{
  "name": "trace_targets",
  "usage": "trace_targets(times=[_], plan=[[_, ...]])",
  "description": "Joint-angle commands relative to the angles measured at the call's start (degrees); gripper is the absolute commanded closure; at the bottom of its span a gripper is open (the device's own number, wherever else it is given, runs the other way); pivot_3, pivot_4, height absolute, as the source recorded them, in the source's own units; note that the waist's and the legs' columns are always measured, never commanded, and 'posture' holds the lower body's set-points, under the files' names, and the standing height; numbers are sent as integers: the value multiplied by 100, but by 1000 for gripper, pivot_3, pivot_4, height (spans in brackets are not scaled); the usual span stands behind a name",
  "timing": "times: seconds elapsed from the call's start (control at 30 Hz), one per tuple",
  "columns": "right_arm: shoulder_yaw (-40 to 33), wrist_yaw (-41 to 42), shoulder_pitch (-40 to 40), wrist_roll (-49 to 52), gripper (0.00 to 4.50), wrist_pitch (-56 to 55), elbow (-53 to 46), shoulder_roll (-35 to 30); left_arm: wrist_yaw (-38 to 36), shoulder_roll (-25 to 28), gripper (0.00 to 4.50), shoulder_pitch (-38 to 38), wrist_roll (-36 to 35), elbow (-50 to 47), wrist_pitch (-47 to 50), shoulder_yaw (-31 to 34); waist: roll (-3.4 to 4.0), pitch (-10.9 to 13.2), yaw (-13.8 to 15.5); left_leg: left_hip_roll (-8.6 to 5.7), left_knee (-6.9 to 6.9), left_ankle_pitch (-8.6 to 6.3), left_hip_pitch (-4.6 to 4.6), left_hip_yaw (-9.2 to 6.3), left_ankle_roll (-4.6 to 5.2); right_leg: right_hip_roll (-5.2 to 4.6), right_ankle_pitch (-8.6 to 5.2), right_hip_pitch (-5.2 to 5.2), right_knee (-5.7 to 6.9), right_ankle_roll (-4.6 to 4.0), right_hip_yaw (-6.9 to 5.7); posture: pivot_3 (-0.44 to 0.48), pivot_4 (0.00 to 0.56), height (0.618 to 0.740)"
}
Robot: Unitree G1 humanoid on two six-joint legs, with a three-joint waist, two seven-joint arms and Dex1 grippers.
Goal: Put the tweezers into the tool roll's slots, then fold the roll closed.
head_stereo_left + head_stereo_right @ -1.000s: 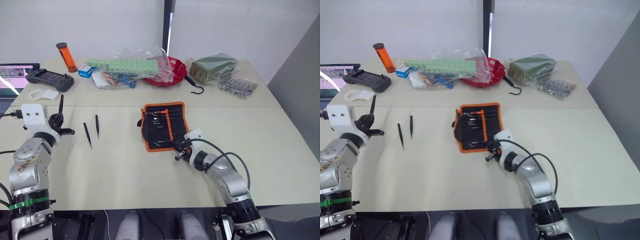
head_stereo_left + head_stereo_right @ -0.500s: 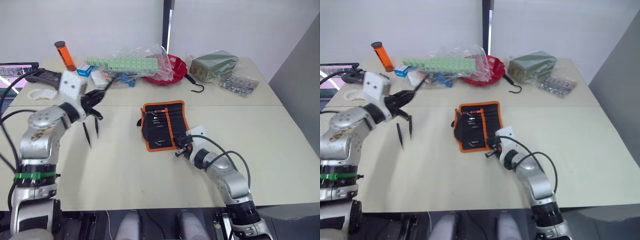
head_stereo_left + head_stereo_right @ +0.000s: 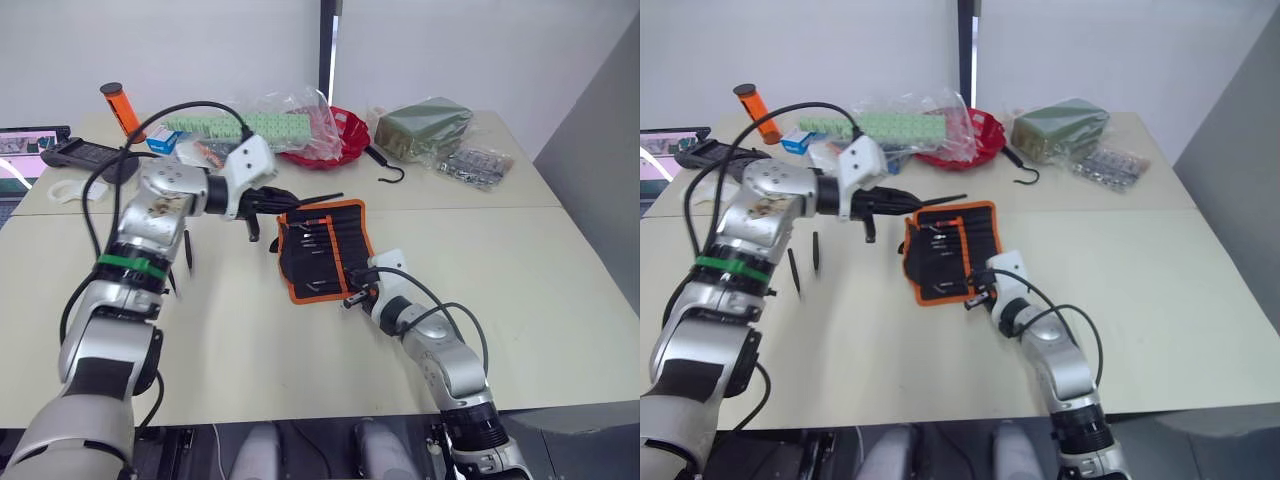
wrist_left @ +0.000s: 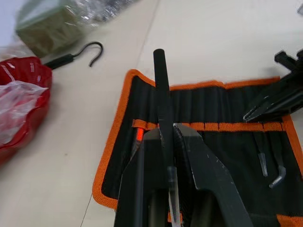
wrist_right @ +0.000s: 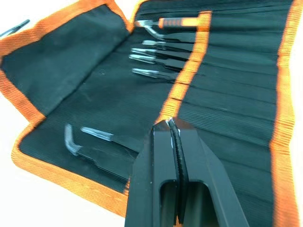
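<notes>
**Both grippers at the open tool roll, only the left clamped on a tweezer**

While the tool roll (image 3: 322, 248) lies unfolded flat on the table (image 3: 560, 280), orange edging all round, both arms work at it from opposite sides. L gripper (image 3: 300, 203) hovers above the roll's far-left corner, jaws closed on a slim black tweezer (image 4: 162, 101) that sticks out past the fingertips, pointing across the roll toward the slots (image 4: 222, 113); wrist view shows the fingers (image 4: 196, 156) pinching it tight. R gripper (image 3: 352, 297) sits at the roll's near-right corner, low over the fabric, jaws pressed together w/ no tweezer btw. the pads. Slots run in a row across the roll's inner face, crossed by an orange strip (image 5: 189, 71). Several tweezers already seated in slots, silver tips showing (image 5: 147, 59); one orange-handled tool (image 5: 182, 21) in the slot nearest the roll's far edge; one bent-tip tweezer (image 5: 83, 142) lies near the roll's near edge. Two loose tweezers (image 3: 805, 260) rest on the table well left of the roll. Beyond the roll: black hook (image 3: 388, 172), red bowl (image 3: 345, 140), green packet (image 3: 425, 125).
</notes>
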Motion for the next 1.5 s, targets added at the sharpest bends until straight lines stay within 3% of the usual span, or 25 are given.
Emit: trace_targets(times=[0.03,0.17,0.4,0.9,1.5], plan=[[73,34,-66,-45,4500,-160,38,48,-77,-330,4456,-557,424,465,-238,-262,0,0,3,-2,2,0,-3,-1,0,0,-1,0,0,2,0,0,150,740],[119,29,-81,-75,4500,-181,127,70,-114,-710,4456,-871,813,1041,-474,-484,1,0,-24,-3,4,0,-2,-1,0,-1,-3,1,0,6,2,0,150,740],[111,-6,-125,-107,4500,-180,178,72,-287,-765,4456,-963,1282,1589,-597,-663,3,2,-106,-2,-4,0,3,-6,1,1,-3,-1,9,6,1,0,150,740],[49,-52,38,-117,4500,-137,135,43,-870,-80,4456,-157,1429,716,-274,-579,5,3,-89,-4,1,0,4,-12,1,0,-3,4,16,6,1,0,150,740],[100,-14,152,-117,4500,-84,70,23,-286,-611,4456,-174,1438,944,-317,-531,5,3,-12,-6,9,0,8,-13,1,1,-3,9,25,5,1,0,150,740]])
